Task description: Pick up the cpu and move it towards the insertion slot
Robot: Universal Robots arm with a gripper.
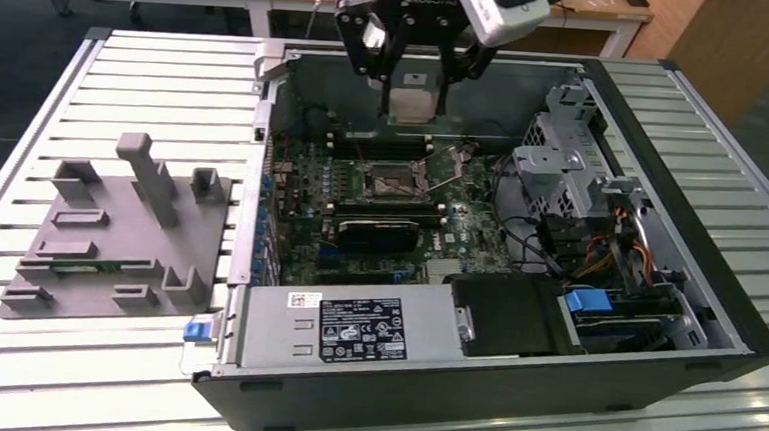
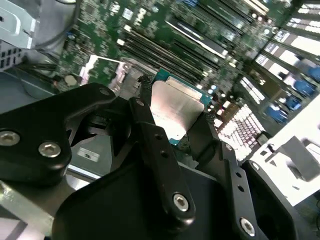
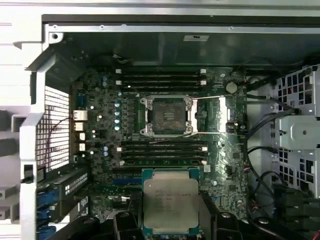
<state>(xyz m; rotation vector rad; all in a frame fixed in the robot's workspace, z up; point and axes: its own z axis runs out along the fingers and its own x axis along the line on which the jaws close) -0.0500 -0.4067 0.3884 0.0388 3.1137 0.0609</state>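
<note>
The cpu (image 1: 411, 104), a flat square chip with a silvery top, hangs between the black fingers of my gripper (image 1: 412, 85), which is shut on it, above the far part of the open computer case. Both wrist views show the cpu (image 2: 176, 111) (image 3: 170, 201) held by two opposite edges, with a finger (image 2: 150, 135) on each side. The insertion slot (image 1: 390, 178), a square socket with a shiny metal frame and a dark centre, lies on the green motherboard below and nearer than the chip. In the first wrist view the insertion slot (image 3: 167, 116) is apart from the chip, with memory slots between them.
A black rounded block (image 1: 376, 237) sits on the board near the socket. A grey power supply (image 1: 350, 329) with a black label fills the case's near side. Drive cages and cables (image 1: 586, 198) stand on the exterior view's right. A grey plastic tray (image 1: 116, 239) lies on the slatted table, left.
</note>
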